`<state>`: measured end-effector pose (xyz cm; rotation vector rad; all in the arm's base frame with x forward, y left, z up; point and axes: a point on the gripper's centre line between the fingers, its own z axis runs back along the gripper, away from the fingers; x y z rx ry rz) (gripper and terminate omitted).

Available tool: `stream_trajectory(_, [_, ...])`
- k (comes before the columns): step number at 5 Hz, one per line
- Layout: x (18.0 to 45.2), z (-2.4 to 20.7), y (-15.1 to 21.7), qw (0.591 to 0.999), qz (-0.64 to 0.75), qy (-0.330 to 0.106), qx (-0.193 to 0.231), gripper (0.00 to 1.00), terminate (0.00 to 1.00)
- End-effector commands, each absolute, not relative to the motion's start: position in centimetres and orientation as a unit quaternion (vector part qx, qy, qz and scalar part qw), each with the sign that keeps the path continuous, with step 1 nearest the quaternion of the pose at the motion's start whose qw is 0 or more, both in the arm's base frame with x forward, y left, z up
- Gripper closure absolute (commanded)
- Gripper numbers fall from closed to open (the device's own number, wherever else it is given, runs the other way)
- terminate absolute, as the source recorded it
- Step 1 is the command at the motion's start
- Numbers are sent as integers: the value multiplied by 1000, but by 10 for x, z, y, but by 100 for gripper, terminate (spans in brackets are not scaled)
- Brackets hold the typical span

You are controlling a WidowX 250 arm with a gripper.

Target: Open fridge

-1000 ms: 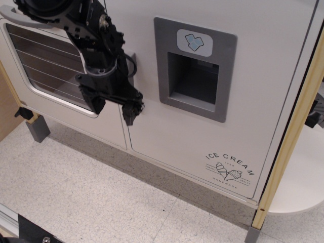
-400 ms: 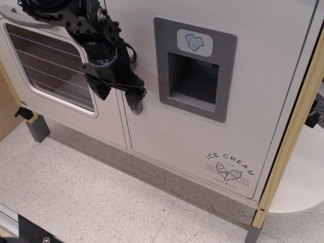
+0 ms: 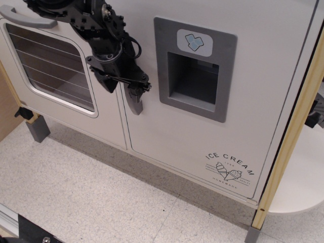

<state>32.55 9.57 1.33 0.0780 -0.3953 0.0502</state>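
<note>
The fridge is the large white door with a grey recessed dispenser panel, a blue ice-cube icon and "ICE CREAM" print at the lower right. The door looks closed. Its grey vertical handle runs along the door's left edge, and only the lower end shows below my gripper. My black gripper reaches in from the upper left and sits over the handle's middle. Its fingers are spread, one on each side of the handle. I cannot tell whether the pads touch it.
To the left is a second white door with a dark wire-rack window and a horizontal grey handle. A wooden upright and a white rounded shelf stand on the right. The speckled floor lies below.
My gripper has moved level toward the fridge door and slightly right, uncovering the handle's bottom tip. The door has not moved.
</note>
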Motion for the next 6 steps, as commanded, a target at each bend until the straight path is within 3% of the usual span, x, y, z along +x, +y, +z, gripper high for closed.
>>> stream_trajectory(1, [336,24,92,974,7,-223,30,100,0])
stream_trajectory(3, [323,23,89,972,-8,-230,36,100,0])
stream_trajectory(5, [283,30,79,975,-32,-220,11,100,0])
stream_trajectory(6, [265,34,73,981,-27,-190,-9,0,0])
